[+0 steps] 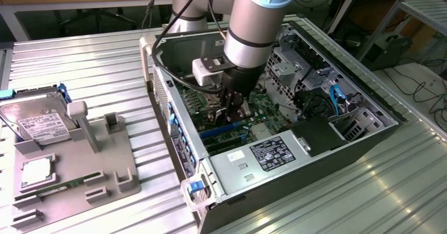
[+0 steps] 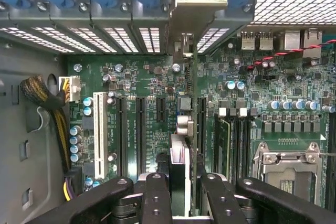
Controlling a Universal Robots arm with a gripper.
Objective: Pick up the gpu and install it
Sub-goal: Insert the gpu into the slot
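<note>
The two black fingers [image 2: 157, 198] are clamped on the gpu [image 2: 181, 145], held edge-on. The single gripper [image 1: 234, 108] reaches down inside the open computer case [image 1: 363, 100], the card held above the green motherboard [image 2: 252, 93] and its slots. One power supply [image 1: 269, 158] sits just nearer. At the exterior view's left, one hard drive [image 1: 35, 120] rests on a grey holder tray [image 1: 104, 176].

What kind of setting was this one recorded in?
Probably a robotics lab bench for PC assembly: an open black desktop computer case on a ribbed metal table, a grey parts fixture holding a silver hard drive.
</note>
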